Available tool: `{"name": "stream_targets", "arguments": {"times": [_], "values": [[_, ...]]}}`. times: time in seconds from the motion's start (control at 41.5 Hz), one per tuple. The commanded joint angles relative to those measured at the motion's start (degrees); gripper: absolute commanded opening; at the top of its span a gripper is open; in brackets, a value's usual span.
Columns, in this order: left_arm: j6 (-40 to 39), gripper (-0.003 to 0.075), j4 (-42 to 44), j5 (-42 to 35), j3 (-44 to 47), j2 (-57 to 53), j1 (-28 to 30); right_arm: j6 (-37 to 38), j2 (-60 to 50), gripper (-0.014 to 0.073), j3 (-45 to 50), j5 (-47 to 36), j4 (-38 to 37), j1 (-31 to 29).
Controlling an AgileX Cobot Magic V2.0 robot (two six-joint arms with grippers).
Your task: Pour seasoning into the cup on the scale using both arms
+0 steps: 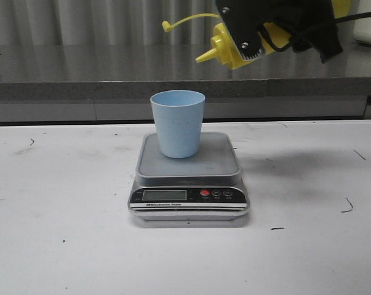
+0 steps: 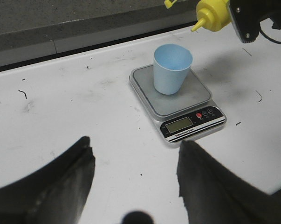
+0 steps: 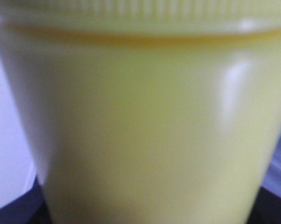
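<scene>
Silver scale (image 1: 189, 184) bears upright pale blue cup (image 1: 177, 123), yellow bottle (image 1: 231, 49) tilted above.

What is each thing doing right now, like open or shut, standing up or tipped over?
seasoning bottle: held in the air, tipped sideways, nozzle pointing left, cap off and dangling on its tether.
cup: upright on the scale platform; contents not visible.
scale: flat on the table; display reading too small to tell.
right tool: shut on the seasoning bottle.
left tool: open, holding nothing, back from the scale.
</scene>
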Motion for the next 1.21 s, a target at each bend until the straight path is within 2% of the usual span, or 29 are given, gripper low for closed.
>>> {"name": "stream_targets", "arguments": {"times": [0.0,0.579,0.699,0.82,0.965,1.085,1.182], "values": [[-0.54,0.0386,-0.35,-4.19,-1.51,0.05,-0.03,1.37,-3.09,0.0258,-2.19,1.62,-7.7,0.14],[-0.54,0.0386,-0.35,-4.19,-1.51,0.05,-0.03,3.15,-3.09,0.0258,-2.19,-0.58,-8.04,0.14],[-0.54,0.0386,-0.35,-4.19,-1.51,0.05,-0.03,9.99,-3.09,0.0258,-2.19,-0.67,-6.67,0.14],[-0.54,0.0386,-0.35,-4.19,-1.51,0.05,-0.03,22.02,-3.09,0.0258,-2.19,-1.35,-2.68,0.01],[-0.54,0.0386,-0.35,-4.19,-1.51,0.05,-0.03,32.66,-3.09,0.0258,-2.12,-3.66,0.41,-0.97],[-0.54,0.0386,-0.35,-4.19,-1.51,0.05,-0.03,34.01,-3.28,0.0258,-1.93,-6.6,5.63,-3.4],[-0.54,0.0386,-0.35,-4.19,-1.51,0.05,-0.03,34.01,-3.57,0.0258,-1.57,-8.68,12.61,-6.11]]}}
